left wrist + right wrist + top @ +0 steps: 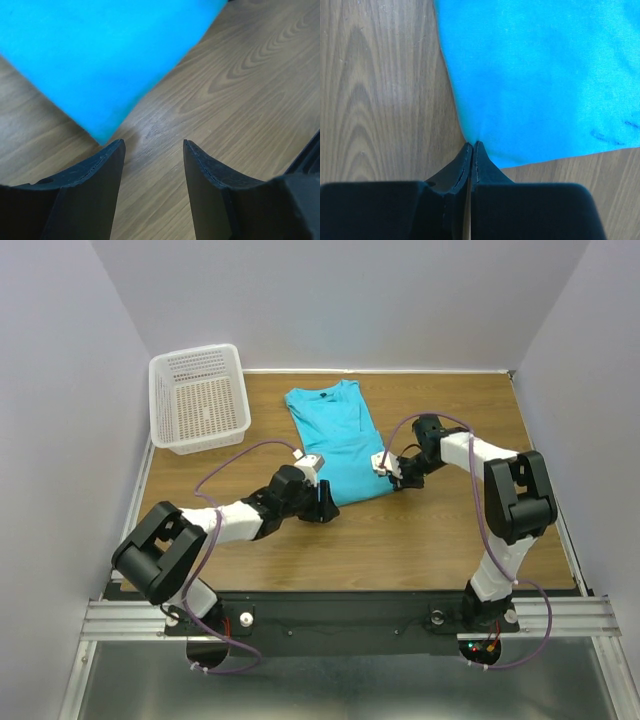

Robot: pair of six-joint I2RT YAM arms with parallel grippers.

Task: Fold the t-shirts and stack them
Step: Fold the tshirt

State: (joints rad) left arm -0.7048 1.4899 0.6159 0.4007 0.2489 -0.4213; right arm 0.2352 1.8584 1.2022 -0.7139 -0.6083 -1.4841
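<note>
One turquoise t-shirt (pixel 335 435) lies on the wooden table, folded into a long narrow strip with its collar at the far end. My left gripper (pixel 323 504) hovers open just off the shirt's near left corner. In the left wrist view the shirt corner (pixel 100 60) ends right in front of the left finger, and only bare wood lies between the fingers of the gripper (pixel 152 142). My right gripper (pixel 397 478) sits at the near right corner. In the right wrist view it (pixel 471 144) is shut, and the t-shirt edge (pixel 545 75) puckers into its tips.
A white mesh basket (pixel 195 352) stands at the far left corner of the table (pixel 430 530). Grey walls close in the left, right and back sides. Both arms reach inward from the near edge.
</note>
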